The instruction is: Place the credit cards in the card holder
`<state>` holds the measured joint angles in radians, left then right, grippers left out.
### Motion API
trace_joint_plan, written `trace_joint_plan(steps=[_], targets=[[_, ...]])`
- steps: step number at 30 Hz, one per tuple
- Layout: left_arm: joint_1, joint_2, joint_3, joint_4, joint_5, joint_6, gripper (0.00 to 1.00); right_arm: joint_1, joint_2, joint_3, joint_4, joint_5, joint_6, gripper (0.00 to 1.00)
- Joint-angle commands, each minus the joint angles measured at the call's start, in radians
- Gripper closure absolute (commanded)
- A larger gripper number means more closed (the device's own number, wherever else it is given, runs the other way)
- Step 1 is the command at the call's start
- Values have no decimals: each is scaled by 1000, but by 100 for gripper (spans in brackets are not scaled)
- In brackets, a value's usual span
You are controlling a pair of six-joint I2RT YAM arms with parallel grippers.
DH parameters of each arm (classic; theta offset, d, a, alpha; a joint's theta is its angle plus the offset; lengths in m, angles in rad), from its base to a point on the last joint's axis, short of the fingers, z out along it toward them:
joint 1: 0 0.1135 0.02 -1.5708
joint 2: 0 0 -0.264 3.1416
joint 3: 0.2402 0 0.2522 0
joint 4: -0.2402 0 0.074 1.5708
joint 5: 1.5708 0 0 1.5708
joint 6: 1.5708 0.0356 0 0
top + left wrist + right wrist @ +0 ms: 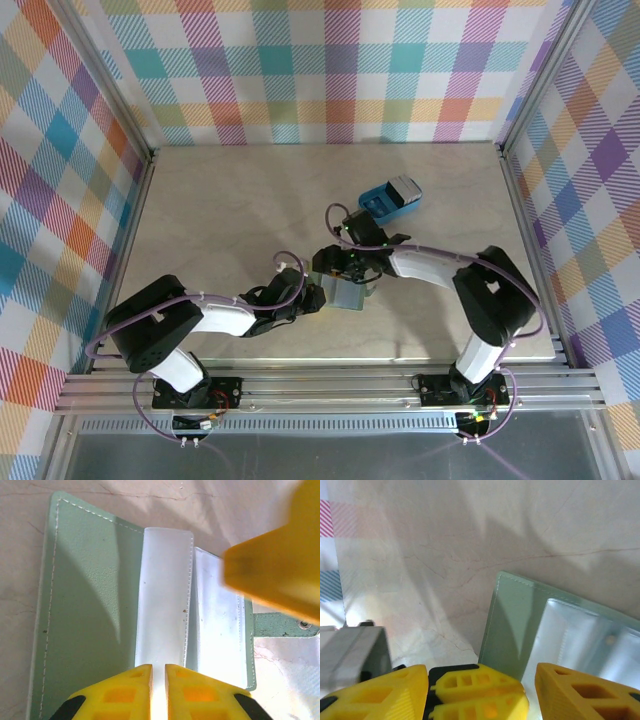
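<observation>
Left gripper (158, 676): mine, and it's nearly closed now, fingertips over the near end of a clear sleeve (165, 590), only a sliver of gap between them.
Right gripper (479, 672): jaws standing well apart, low over the open wallet; my left fingertips sit between them. I can't make out a card in this grip.
Table (230, 210): pale marbled top, both my arms reaching in to meet near its middle.
Blue tray (378, 205): out beyond my right gripper, well apart from the wallet.
Card holder (85, 610): sage green, lying open and flat on the table, clear pockets face up, right under both grippers.
Right finger (280, 565): yellow and blurred, hanging over the holder's far pocket.
Credit card (407, 186): a grey-white one, resting in the tray.
</observation>
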<state>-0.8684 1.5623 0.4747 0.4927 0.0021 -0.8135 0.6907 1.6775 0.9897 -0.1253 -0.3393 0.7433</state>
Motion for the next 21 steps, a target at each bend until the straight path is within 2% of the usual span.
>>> trace_joint_plan(steps=[1, 8, 15, 21], targets=[[-9, 7, -5, 6, -1, 11, 85, -12, -27, -11, -99, 65, -47, 40], [-10, -12, -15, 34, 0, -7, 85, -5, 40, -8, -71, -1, -41, 40], [-2, -185, -54, -26, -81, -46, 85, -4, 42, -3, -40, -47, -49, 39], [4, -394, -53, -258, -170, -37, 85, -20, 19, -6, -20, -54, -49, 39]])
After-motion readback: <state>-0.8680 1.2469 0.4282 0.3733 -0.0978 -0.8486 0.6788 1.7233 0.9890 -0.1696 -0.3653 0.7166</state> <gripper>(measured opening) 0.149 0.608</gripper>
